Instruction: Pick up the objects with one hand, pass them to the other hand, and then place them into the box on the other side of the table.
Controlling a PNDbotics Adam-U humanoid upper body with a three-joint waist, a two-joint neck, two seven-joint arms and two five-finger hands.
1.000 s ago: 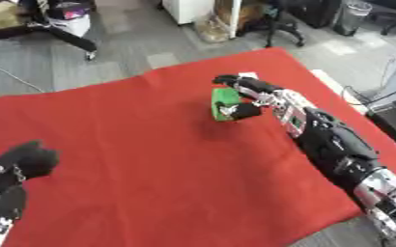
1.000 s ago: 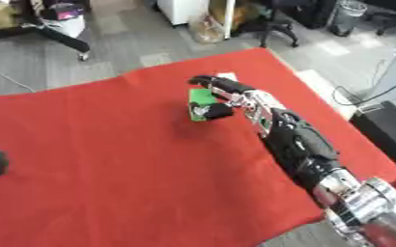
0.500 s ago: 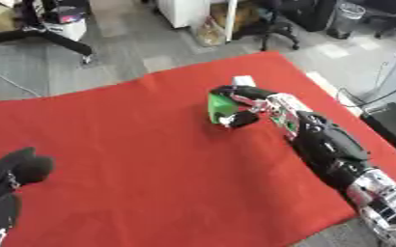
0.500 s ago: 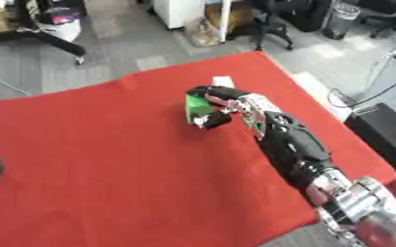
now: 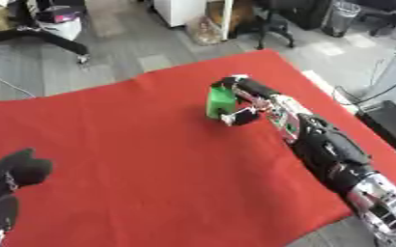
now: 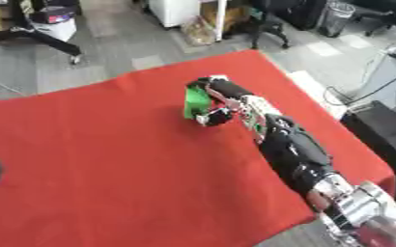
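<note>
Toward the far edge of the red cloth (image 5: 150,159), a green block (image 5: 220,102) is wrapped by the right hand (image 5: 245,99), fingers over its top and thumb curled below. It is judged light, rigid and smooth-sided, best gripped across opposite faces. The left hand (image 5: 11,181) is seen at the near-left corner, its fingers unreadable.

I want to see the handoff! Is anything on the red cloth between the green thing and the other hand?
No. The right hand is curled round the green block, and only bare red cloth lies between it and the left hand at the lower left.
</note>
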